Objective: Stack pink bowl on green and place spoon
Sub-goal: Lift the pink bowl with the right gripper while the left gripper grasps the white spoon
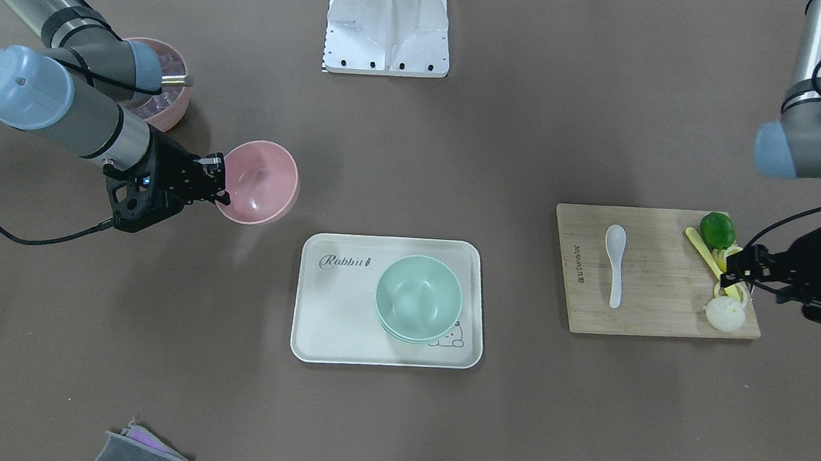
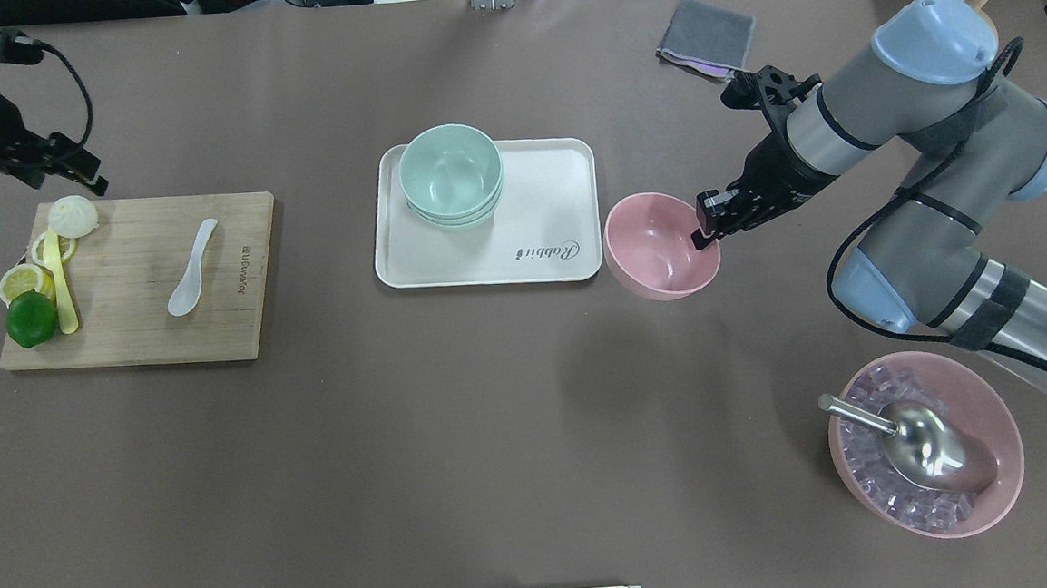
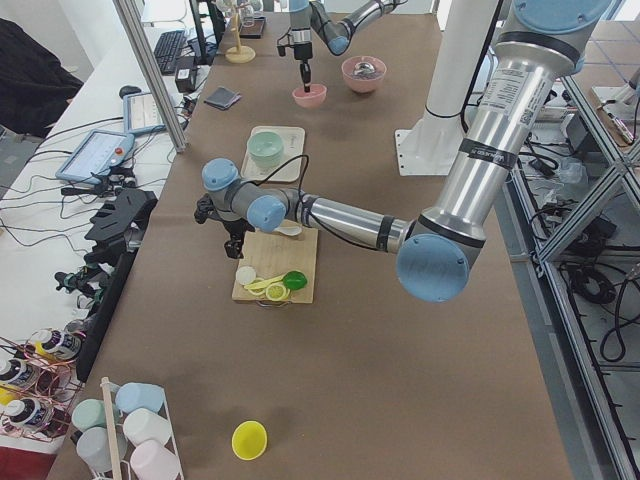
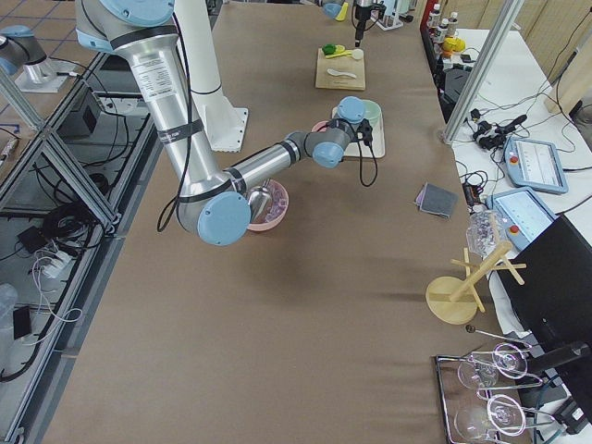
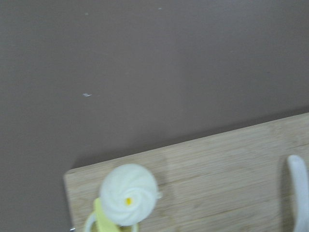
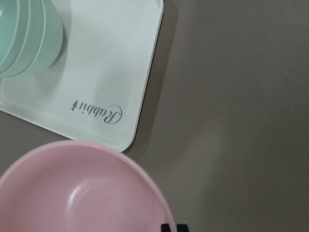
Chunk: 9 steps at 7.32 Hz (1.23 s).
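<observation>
Right gripper [image 2: 706, 228] clamped on the pink bowl [image 2: 657, 245] rim, just beside the tray [image 2: 554, 201] bearing green bowls [image 2: 451, 173]. Left gripper [image 2: 84, 175] over the board [image 2: 135, 327] corner; opening cannot be told. Spoon [image 2: 191, 280] lies on board. Brown table [image 2: 404, 428]; bench with tablet [image 3: 100, 155] alongside.

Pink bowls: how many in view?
2. An empty pink bowl in the right hand beside the white tray; a second pink bowl holding clear ice cubes and a metal scoop, nearer the robot.

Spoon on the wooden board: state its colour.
The spoon is white, clearest in the overhead exterior view.
</observation>
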Tool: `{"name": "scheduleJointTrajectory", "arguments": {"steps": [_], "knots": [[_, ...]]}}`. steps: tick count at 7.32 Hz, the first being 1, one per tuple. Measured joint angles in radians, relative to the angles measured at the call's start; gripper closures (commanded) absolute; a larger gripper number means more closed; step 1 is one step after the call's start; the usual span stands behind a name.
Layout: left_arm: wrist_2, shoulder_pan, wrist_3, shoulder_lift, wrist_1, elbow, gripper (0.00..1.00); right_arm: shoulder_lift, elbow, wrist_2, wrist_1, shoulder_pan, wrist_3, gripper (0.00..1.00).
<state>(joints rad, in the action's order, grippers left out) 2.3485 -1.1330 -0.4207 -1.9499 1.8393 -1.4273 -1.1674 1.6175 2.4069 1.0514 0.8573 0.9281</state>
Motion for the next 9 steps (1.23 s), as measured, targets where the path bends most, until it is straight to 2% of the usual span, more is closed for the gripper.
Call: {"name": "scheduleJointTrajectory", "arguments": {"steps": [3,9], "knots": [[-0.003,0.074,-0.055,-0.042,0.016,-0.004,0.03,0.045,-0.011,-0.012,-0.001,0.007,0.070,1.00],[-0.086,0.183,-0.117,-0.054,0.019,0.008,0.14,0.100,-0.042,-0.026,-0.005,0.008,0.092,1.00]]}}
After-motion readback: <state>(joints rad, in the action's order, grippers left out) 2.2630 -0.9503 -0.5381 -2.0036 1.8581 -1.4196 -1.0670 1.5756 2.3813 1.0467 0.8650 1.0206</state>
